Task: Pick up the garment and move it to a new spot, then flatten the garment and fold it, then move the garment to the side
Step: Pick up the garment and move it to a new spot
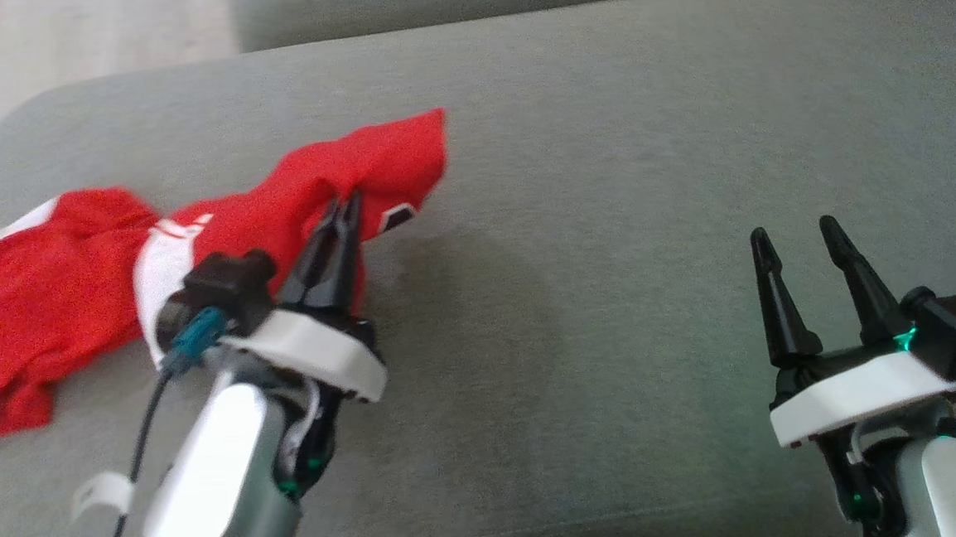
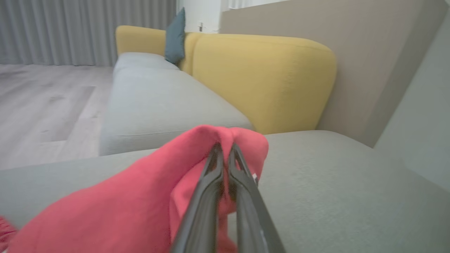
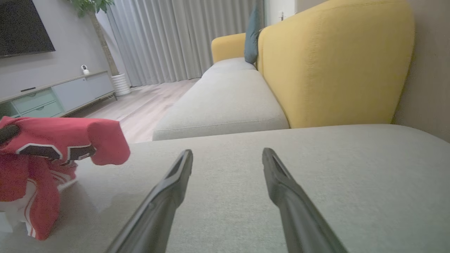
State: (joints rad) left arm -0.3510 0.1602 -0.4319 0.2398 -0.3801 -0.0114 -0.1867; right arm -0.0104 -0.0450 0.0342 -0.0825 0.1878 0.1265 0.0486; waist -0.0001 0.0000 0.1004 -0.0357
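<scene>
Head view: the red jersey (image 1: 47, 278) lies crumpled at the left end of the grey sofa seat (image 1: 602, 128). Its right-hand part is raised off the cushion. The left gripper (image 1: 341, 206) has its jaws pinched narrow on that raised fold. The right gripper (image 1: 795, 231) hovers well apart over bare cushion, jaws wide and holding nothing.

Left wrist view: the two dark fingers meet on a peak of red cloth, and the jersey (image 2: 123, 196) drapes down and away to the lower left. A yellow backrest (image 2: 263, 77) stands behind the seat.

Right wrist view: the spread fingers point across bare cushion. The jersey (image 3: 52, 140) hangs at the far left, showing black-and-white trim, with its lower part resting on the seat.

This looks like the first step, picking the garment up to move it, with the grip made but most of the cloth on the cushion. The next move probably calls for releasing the jersey over the open middle of the seat, where the right jaws can reach it for flattening.
</scene>
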